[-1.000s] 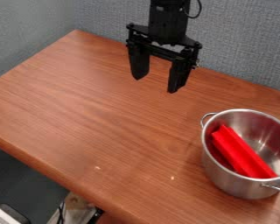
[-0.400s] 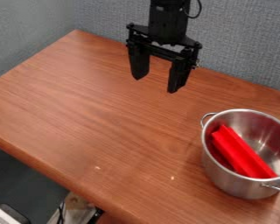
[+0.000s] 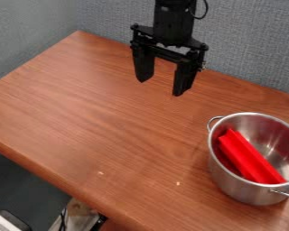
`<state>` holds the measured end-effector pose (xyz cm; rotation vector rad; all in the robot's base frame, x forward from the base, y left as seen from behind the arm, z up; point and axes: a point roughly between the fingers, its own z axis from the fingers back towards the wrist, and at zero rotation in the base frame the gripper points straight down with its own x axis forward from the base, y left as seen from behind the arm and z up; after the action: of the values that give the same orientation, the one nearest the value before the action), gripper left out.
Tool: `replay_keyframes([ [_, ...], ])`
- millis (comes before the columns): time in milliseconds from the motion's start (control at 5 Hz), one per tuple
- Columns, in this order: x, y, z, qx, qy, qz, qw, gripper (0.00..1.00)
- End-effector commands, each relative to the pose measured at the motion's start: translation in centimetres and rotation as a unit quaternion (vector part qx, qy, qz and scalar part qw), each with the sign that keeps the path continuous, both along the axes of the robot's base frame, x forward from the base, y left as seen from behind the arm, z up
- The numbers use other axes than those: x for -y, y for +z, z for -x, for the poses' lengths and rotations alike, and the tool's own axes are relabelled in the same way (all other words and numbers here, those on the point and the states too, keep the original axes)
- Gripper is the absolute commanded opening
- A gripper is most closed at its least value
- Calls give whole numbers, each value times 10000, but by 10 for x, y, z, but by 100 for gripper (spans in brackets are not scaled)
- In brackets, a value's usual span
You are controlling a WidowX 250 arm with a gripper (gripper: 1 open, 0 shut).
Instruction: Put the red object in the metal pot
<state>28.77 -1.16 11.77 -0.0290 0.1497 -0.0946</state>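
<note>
The red object (image 3: 247, 155), a bright red flat bar, lies inside the metal pot (image 3: 227, 176), slanting across its bottom. That shiny round pot stands on the wooden table near the right front corner, a small handle showing at its lower right. My gripper (image 3: 162, 78) hangs over the far middle of the table, well to the upper left of the pot. It points down, its two black fingers (image 3: 144, 65) spread wide with nothing between them.
The brown wooden table (image 3: 98, 117) runs from the far left corner to the near edge at the lower left. A grey wall stands behind it. Below the table's front edge, some floor clutter (image 3: 75, 217) shows.
</note>
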Motion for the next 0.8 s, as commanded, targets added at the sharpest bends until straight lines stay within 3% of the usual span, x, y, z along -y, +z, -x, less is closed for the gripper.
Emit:
replay_keyframes([
  [0, -3, 16, 0, 286, 66, 43, 9996, 100],
  [600, -4, 16, 0, 314, 74, 47, 9995, 100],
])
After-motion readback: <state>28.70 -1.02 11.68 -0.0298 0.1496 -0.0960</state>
